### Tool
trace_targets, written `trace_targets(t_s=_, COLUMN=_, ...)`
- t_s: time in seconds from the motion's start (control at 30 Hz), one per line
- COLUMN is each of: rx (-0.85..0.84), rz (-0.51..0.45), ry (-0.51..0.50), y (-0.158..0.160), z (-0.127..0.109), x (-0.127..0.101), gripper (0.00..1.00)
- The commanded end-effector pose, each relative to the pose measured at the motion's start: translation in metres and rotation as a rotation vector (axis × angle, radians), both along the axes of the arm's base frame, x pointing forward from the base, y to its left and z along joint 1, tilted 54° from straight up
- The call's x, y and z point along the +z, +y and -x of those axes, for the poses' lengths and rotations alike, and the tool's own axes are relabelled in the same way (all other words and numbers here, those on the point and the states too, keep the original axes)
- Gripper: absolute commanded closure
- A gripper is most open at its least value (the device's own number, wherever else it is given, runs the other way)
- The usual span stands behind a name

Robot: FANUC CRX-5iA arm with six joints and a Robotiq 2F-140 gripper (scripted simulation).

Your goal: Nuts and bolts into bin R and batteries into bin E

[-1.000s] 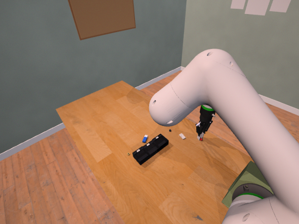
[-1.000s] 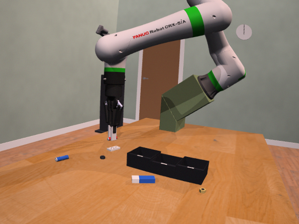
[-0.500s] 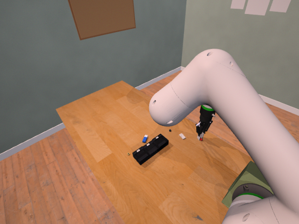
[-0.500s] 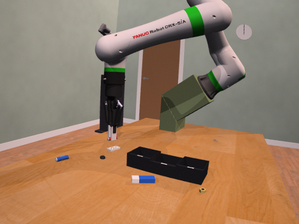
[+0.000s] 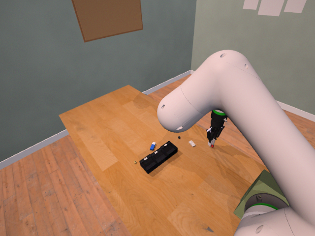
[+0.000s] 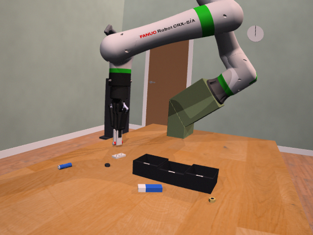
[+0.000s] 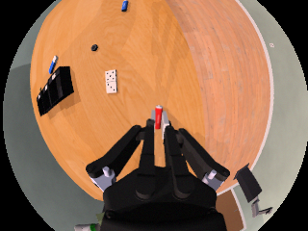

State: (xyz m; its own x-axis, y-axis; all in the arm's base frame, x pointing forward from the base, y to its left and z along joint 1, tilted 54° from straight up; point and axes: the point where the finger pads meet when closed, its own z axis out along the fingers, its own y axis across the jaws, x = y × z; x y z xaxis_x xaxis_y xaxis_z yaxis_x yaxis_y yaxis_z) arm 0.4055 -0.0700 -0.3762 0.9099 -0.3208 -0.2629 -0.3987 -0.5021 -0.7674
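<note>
Exterior view — hand (image 5: 211,144) (image 6: 117,143) (image 7: 158,115) clamped on red battery (image 5: 212,146) (image 6: 114,143) (image 7: 158,117), domino (image 5: 192,143) (image 6: 118,155) (image 7: 111,81) near, black bins (image 5: 159,157) (image 6: 174,174) (image 7: 56,91) well apart.

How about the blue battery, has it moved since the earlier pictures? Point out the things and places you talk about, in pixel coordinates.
No, judged against the green pedestal (image 5: 266,180) (image 6: 176,130) in the exterior view, the blue battery (image 6: 65,165) (image 7: 124,6) lies in the same spot.
</note>
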Motion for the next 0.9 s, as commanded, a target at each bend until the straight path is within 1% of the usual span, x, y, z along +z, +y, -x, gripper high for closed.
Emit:
trace_targets(t_s=0.0, rx=0.000, rz=0.000, ry=0.000, y=-0.011, z=0.002, x=0.008, gripper=0.85)
trace_targets(t_s=0.1, rx=0.000, rz=0.000, ry=0.000, y=-0.013, z=0.002, x=0.010, gripper=0.85)
trace_targets(t_s=0.43, rx=0.000, rz=0.000, ry=0.000, y=-0.040, z=0.006, x=0.029, gripper=0.85)
trace_targets(t_s=0.87, rx=0.000, rz=0.000, ry=0.000, y=-0.040, z=0.006, x=0.029, gripper=0.85)
